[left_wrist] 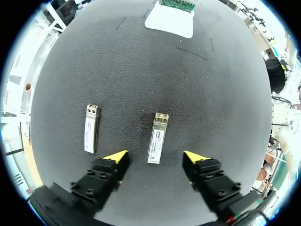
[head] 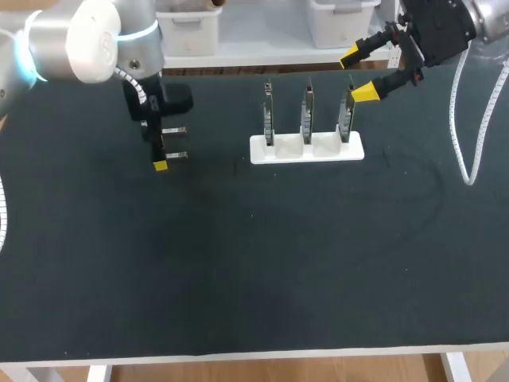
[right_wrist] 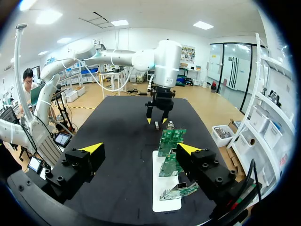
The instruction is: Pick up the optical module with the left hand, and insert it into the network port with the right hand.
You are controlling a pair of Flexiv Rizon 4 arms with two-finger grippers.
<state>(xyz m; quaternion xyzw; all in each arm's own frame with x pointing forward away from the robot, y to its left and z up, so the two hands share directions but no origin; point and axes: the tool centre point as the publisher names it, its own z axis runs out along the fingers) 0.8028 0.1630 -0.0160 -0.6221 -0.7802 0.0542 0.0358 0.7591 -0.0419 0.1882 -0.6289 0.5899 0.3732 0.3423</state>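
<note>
Two silver optical modules lie side by side on the black table. In the left wrist view one module lies between the yellow tips of my left gripper, which is open, with a gap on each side. The other module lies beside it, outside the fingers. From the head view my left gripper points down over the modules at the table's far left. A white holder carries three upright green port boards. My right gripper hangs open and empty above the holder's right end, with the boards ahead of it.
The black table stretches from the holder to its front edge. A white cable hangs from my right arm at the far right. The white holder lies well to the right of the left gripper.
</note>
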